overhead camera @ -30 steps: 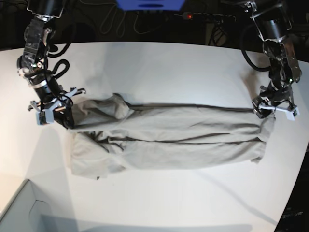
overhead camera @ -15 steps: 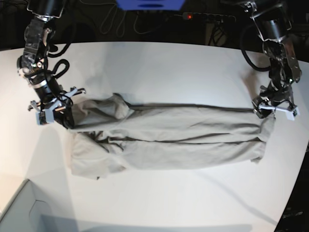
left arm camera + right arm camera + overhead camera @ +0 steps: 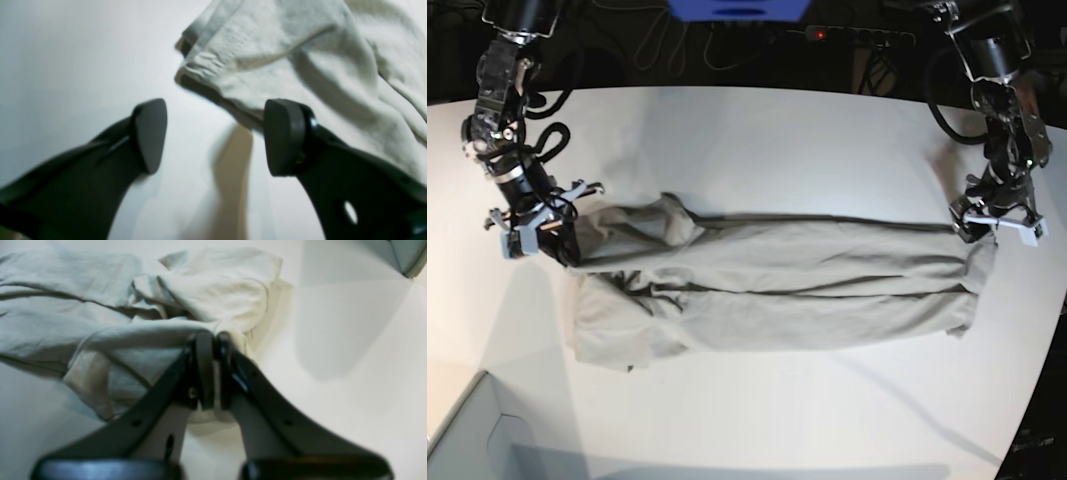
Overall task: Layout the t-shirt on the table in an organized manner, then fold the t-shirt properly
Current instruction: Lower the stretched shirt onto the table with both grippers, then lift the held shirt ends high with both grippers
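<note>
White table (image 3: 757, 140) across nearly the whole base view, dark clutter and cables beyond its far edge, pale box corner (image 3: 467, 430) at the near left. T-shirt (image 3: 777, 290) stretched out in a long left-to-right band across the middle of the table, both long sides already turned in toward a seam running down its length, so roughly narrowed but not tidy: bunched and lumpy at the left end, sleeve or shoulder cloth heaped there, flatter toward the right end. Judged as partway through: spread out and first lengthwise folds made, crosswise folds not yet done, left end likely needing smoothing first. Right gripper (image 3: 211, 340) at the left end of the shirt, clenched hard on a pinch of cloth, jaws pressed together with fabric rising between them in the right wrist view. Left gripper (image 3: 213, 133) at the far right corner of the shirt, released, jaws standing wide apart over bare table, nothing between them; one finger (image 3: 283, 133) just at or over the hemmed edge of the cloth, contact not clear from the left wrist view. Probable remaining work: bringing one end over the other and squaring the edges.
</note>
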Robot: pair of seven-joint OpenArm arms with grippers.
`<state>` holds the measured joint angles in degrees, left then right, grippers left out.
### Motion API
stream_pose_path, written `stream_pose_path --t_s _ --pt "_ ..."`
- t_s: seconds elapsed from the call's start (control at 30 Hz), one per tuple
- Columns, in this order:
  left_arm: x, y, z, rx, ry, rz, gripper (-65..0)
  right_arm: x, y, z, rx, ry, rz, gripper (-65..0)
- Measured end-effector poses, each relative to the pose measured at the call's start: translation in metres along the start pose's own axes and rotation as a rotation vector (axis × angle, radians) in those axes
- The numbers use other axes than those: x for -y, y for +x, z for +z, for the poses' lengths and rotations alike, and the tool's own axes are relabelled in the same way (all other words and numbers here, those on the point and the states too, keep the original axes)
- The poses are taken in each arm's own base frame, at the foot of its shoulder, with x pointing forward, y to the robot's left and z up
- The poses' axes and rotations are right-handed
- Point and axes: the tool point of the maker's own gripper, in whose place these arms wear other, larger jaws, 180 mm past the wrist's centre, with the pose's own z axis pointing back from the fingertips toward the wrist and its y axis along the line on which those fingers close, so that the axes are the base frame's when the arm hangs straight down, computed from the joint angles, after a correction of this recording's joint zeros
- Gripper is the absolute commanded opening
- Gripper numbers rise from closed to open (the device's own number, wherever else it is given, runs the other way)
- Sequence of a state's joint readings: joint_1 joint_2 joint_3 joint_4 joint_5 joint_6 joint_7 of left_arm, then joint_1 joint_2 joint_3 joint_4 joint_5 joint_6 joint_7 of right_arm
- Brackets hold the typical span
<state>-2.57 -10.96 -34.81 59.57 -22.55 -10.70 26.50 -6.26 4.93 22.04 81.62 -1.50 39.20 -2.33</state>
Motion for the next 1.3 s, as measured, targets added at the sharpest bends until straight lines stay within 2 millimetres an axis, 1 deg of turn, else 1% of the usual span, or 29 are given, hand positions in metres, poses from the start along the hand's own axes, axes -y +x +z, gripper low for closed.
stream_pose_path --t_s 0.07,0.17,0.23,0.93,1.3 --pt "0.000 0.000 0.000 0.000 -0.001 0.000 -21.9 0.000 0.000 0.000 0.000 0.000 0.000 -65.0" --pt "-0.001 0.000 0.000 -0.001 0.003 -0.001 -28.2 0.000 0.000 0.000 0.000 0.000 0.000 -65.0" --pt "-0.001 -0.001 0.000 -0.004 0.004 -0.002 -30.8 0.000 0.000 0.000 0.000 0.000 0.000 -65.0" --pt "-0.001 -0.001 0.000 -0.004 0.004 -0.001 -31.2 0.000 0.000 0.000 0.000 0.000 0.000 -65.0" --pt "0.011 0.019 -0.008 0.033 -0.005 0.003 -31.2 0.000 0.000 0.000 -0.001 0.000 0.000 -65.0"
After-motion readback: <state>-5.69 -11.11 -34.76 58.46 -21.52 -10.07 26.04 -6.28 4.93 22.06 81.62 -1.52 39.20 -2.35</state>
